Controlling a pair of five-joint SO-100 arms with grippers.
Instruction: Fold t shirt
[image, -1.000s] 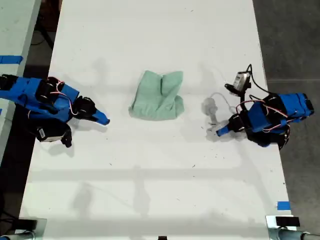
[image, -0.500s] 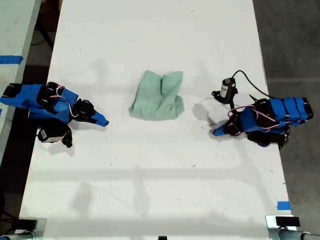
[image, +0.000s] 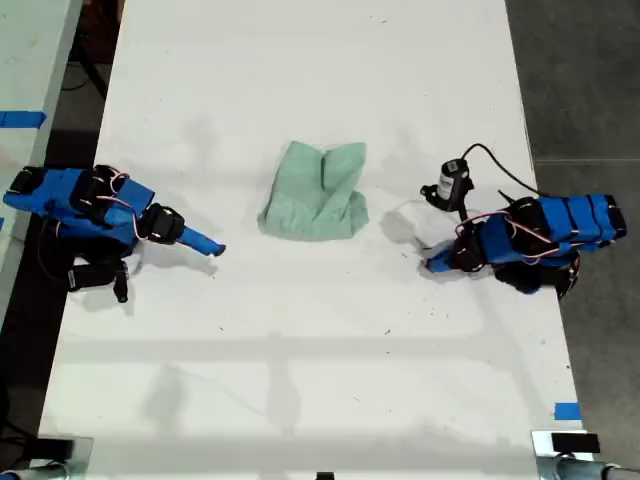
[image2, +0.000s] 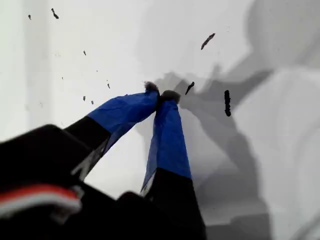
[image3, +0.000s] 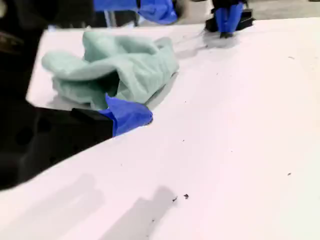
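Note:
The t shirt (image: 315, 195) is a pale mint-green bundle, folded and wrinkled, lying on the white table (image: 300, 380) near its middle. My first gripper (image: 431, 265) is at the exterior view's right, apart from the shirt. It is shut, its blue-taped tips (image2: 160, 94) touching each other with nothing between them, low over the table. My second gripper (image: 212, 246) is at the exterior view's left, also clear of the shirt, and looks shut and empty. The second wrist view shows the t shirt (image3: 112, 70) beyond one blue fingertip (image3: 131, 116), with my first gripper (image3: 227, 20) farther off.
A second table with blue tape (image: 22, 119) stands at the exterior view's left edge. Blue tape (image: 566, 411) marks the white table's near corner at that view's right. Dark floor (image: 585, 80) runs along the table's edge there. A black cable (image: 495, 160) loops by the first arm.
The first arm rolled and its tip shifted slightly toward the shirt, its wrist camera swinging lower. The second gripper reached a little farther toward the table's middle. The shirt did not move.

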